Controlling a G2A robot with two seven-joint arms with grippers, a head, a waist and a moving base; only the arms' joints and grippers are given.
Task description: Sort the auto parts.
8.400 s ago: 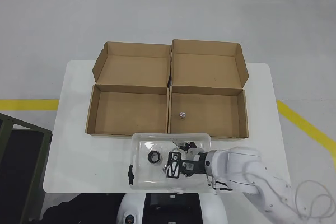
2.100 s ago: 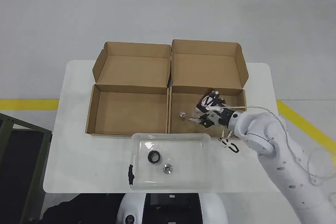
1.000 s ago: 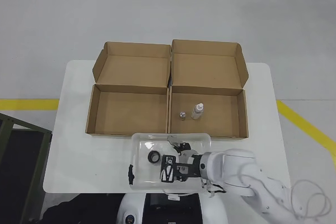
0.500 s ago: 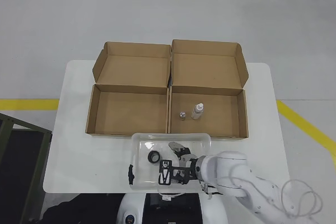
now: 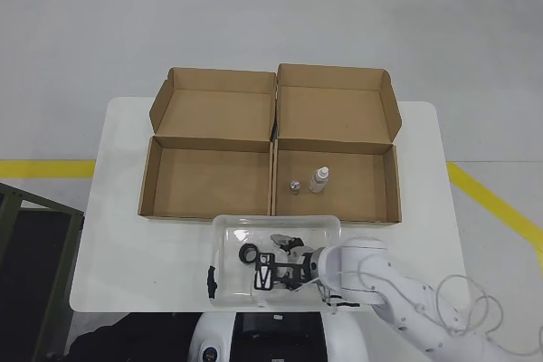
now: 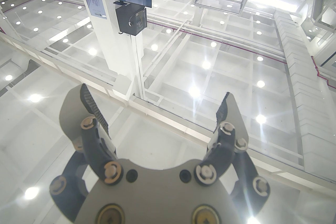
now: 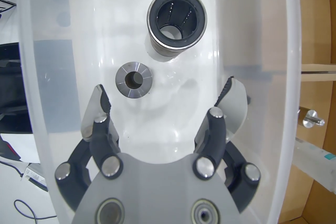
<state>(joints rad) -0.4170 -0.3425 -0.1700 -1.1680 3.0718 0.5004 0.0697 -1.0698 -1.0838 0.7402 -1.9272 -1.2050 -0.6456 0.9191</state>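
Steel bushing (image 7: 134,83) just beside rt hand (image 7: 166,89) fingertip, apart.

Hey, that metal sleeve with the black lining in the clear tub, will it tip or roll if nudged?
Likely stiff and heavy for its size: the sleeve looks like steel with ball rows inside. Standing on end in the clear tub, it may tip from a high push, then roll.

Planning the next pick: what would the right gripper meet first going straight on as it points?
Likely the black bearing ahead of the right gripper in the clear bin; the steel ring sits near one finger. Depth is unclear: the bin floor may come first.
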